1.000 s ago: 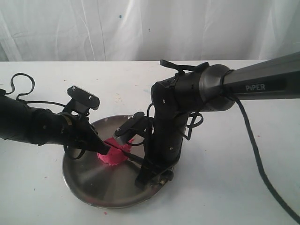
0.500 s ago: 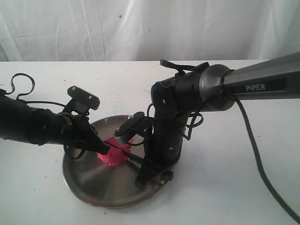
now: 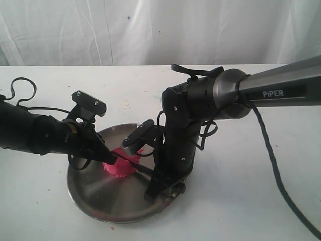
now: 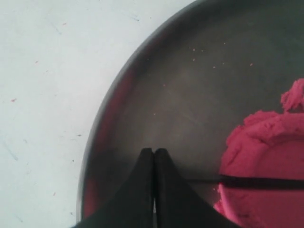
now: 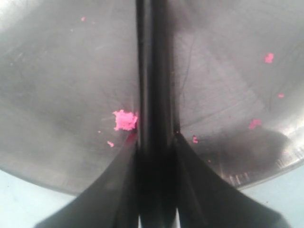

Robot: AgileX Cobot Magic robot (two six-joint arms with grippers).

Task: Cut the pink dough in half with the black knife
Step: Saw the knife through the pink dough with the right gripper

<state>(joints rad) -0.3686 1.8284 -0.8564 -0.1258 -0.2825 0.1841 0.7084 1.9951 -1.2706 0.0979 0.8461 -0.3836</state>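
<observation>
On a white tabletop (image 3: 261, 191) before white curtains (image 3: 150, 30), the pink dough (image 3: 120, 164) sits in a steel plate (image 3: 95, 193), left hand (image 4: 153, 153) clenched empty, right hand (image 5: 153, 142) grasping the black knife (image 5: 151, 71).

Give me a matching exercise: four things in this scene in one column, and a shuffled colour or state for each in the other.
Things:
1. pink dough
2. black knife
3. steel plate
4. left gripper

States:
A. shut, holding nothing
B. clamped in the right gripper
C. lump with the blade pressed into it
D. shiny, flecked with pink crumbs

Pairs: 1-C, 2-B, 3-D, 4-A
</observation>
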